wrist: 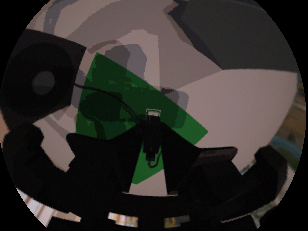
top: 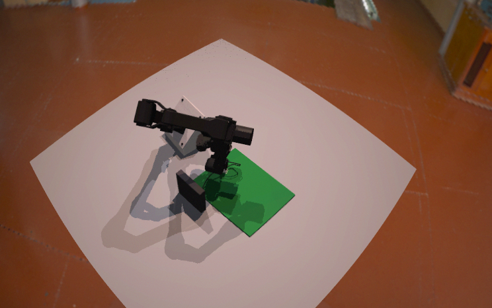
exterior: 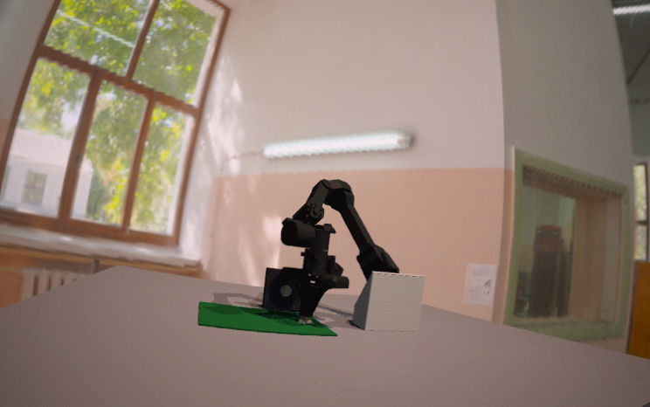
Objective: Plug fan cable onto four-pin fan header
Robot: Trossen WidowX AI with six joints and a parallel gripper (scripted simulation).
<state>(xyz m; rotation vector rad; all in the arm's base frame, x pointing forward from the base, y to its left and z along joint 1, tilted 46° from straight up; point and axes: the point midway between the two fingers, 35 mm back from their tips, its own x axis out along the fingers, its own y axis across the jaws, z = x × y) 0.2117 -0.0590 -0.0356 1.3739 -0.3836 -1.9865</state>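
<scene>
The green board (top: 261,192) (exterior: 230,319) (wrist: 192,133) lies flat. My gripper (exterior: 305,314) (wrist: 152,124) points down at it, shut on the fan cable's black plug (wrist: 151,143). The pale four-pin header (wrist: 153,113) (exterior: 305,320) shows right at the fingertips, its near part hidden by the plug and fingers. The plug is at the header, but I cannot tell how deep it sits. The black cable (wrist: 107,92) runs from the fan (top: 191,192) (exterior: 273,287) (wrist: 44,81) to the fingers. A wire loop shows at the plug's lower end in the wrist view.
The fan stands upright at one edge of the board. A pale wedge-shaped block (exterior: 395,301) (top: 193,105) with a dark face in the wrist view (wrist: 250,34) stands off the board, beneath the arm in the top view. Arm shadows fall across the board and table.
</scene>
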